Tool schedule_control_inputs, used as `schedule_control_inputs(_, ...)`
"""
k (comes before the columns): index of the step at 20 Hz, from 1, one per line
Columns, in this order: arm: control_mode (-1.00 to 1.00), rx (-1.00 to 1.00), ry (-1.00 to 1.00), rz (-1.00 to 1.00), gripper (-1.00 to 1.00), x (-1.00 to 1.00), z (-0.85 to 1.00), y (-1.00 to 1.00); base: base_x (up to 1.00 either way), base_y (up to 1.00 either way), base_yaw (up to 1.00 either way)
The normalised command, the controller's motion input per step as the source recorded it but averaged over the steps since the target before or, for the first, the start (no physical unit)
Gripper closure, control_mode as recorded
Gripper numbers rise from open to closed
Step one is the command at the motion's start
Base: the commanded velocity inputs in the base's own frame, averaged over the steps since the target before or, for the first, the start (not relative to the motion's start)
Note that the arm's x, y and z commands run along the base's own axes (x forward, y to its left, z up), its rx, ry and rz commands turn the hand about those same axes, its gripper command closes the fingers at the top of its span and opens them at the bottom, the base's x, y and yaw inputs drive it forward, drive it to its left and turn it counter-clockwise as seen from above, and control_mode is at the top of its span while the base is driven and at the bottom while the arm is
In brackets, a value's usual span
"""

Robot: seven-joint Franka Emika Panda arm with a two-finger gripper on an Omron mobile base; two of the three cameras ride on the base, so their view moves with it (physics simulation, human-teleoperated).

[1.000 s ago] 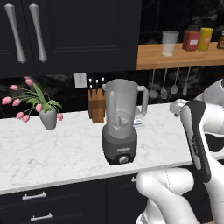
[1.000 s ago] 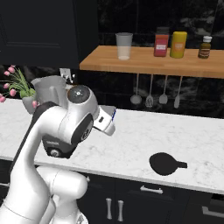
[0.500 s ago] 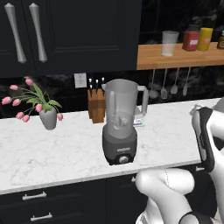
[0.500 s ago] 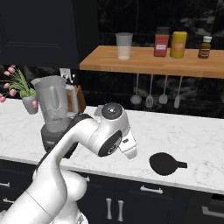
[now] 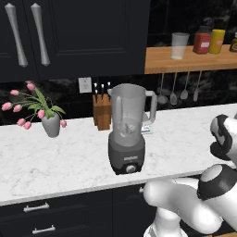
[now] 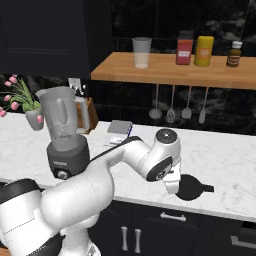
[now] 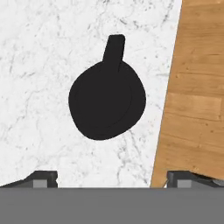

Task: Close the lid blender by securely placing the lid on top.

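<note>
– Where's the lid [image 7: 106, 100]?
– Flat on the white counter [image 7: 39, 65], well right of the blender [image 6: 64, 131].
– And the claw [image 7: 112, 177]?
– Spread wide open above the lid, holding nothing

Glossy white rounded arm [image 6: 85, 195], dark grey joint caps

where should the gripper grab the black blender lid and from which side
Probably from straight above, jaws across the lid's round disc. It lies flat on the marble counter, so no side offers an edge to get under. The open gripper already looks down on it. The narrow tab sticking out is another option.
</note>
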Motion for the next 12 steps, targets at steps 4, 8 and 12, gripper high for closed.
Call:
schedule_control_inputs(4, -1.0, 0.01, 0.16, -0.19, -1.0, 0.24, -0.47, -0.74, 0.0, 0.0, 0.0)
schedule_control_inputs(8, -1.0, 0.05, 0.08, -0.11, -1.0, 0.14, -0.14, -0.9, 0.0, 0.0, 0.0)
schedule_control_inputs(12, -1.0, 0.1, 0.07, -0.09, -1.0, 0.19, -0.22, -0.81, 0.0, 0.0, 0.0)
